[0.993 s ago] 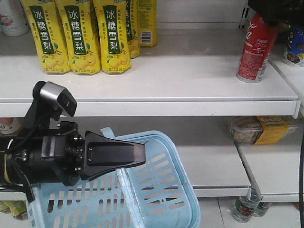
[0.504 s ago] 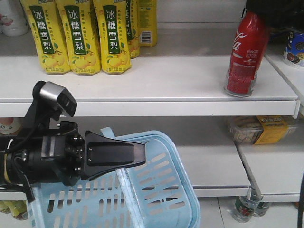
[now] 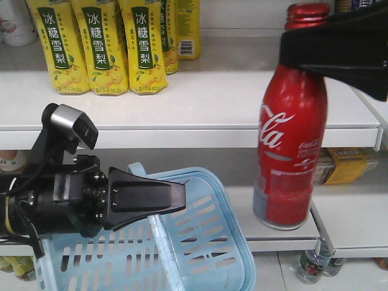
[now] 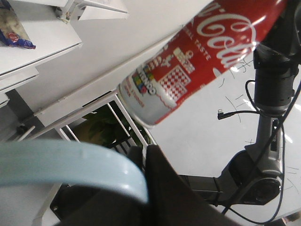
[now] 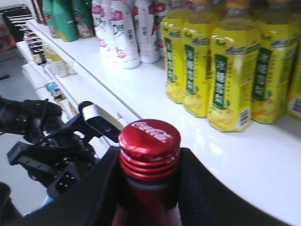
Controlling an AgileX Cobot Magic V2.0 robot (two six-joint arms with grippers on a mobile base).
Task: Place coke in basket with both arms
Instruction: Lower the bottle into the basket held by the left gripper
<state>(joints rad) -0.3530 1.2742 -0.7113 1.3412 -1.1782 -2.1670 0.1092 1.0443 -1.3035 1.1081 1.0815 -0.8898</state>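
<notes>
The coke (image 3: 290,139), a red bottle with white script and a silver-white bottom part, hangs upright in the air in front of the shelves, right of the basket. My right gripper (image 3: 303,43) is shut on its neck just under the red cap (image 5: 149,136), one black finger on each side. The light blue basket (image 3: 209,242) sits low at the left. My left gripper (image 3: 177,200) is shut on the basket's handle (image 4: 70,165), which crosses between its fingers. In the left wrist view the coke (image 4: 188,70) shows above the handle, tilted, with the right arm (image 4: 268,99) behind it.
Yellow pear-drink bottles (image 3: 97,48) stand on the upper white shelf (image 3: 182,124). A packaged food tray (image 3: 339,165) lies on the lower right shelf. Small bottles (image 3: 315,267) stand on the floor below. White and green bottles (image 5: 127,28) line the shelf further along.
The coke has left the upper shelf's right end and come left, down and toward the camera in my right gripper. The left arm and the basket have not moved.
</notes>
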